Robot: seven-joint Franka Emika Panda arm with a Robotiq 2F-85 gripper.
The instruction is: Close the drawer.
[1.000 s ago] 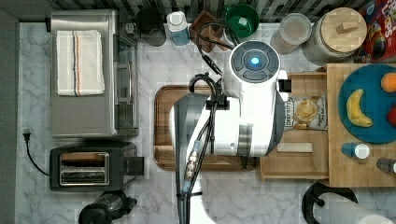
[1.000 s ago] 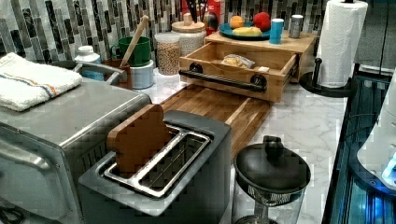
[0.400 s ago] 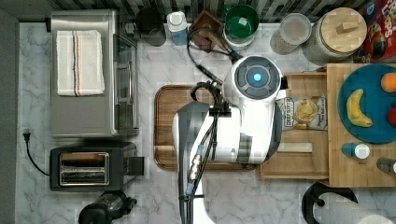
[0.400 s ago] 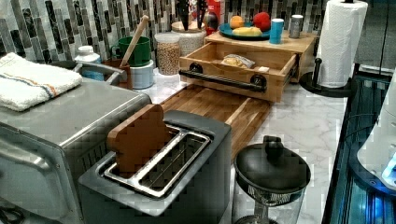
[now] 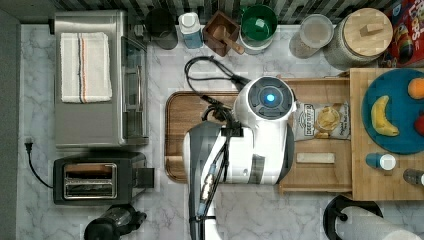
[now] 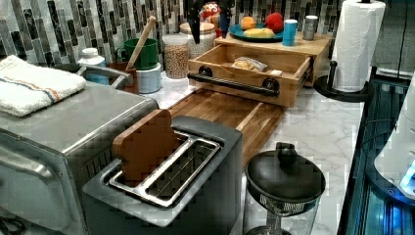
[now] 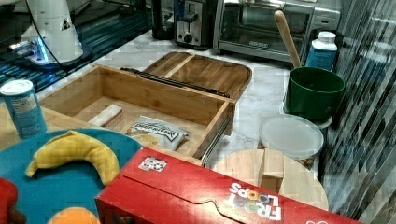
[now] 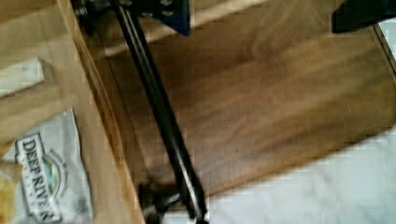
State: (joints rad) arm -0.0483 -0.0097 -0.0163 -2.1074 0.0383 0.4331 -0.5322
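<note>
The drawer (image 5: 320, 172) is a light-wood box standing pulled out from under the thick slab at the top view's right. A chip bag (image 5: 322, 121) and a white bar (image 5: 315, 158) lie inside it. A black bar handle (image 8: 163, 121) runs across its front (image 6: 240, 93). My gripper (image 8: 271, 14) is open and hangs well above that handle, one finger (image 8: 180, 14) toward the bar and the other over the dark board. In the top view my arm (image 5: 250, 145) covers the drawer's front edge. The open drawer (image 7: 154, 100) faces away from the right view.
A dark walnut cutting board (image 5: 185, 125) lies right in front of the drawer. A toaster (image 5: 97, 179) and a toaster oven (image 5: 100, 80) stand at the top view's left. Jars and a green cup (image 5: 259, 22) line the back wall. A paper towel roll (image 6: 359, 44) stands beside the slab.
My arm has shifted downward in the top view, along the drawer's front edge. The drawer has not moved.
</note>
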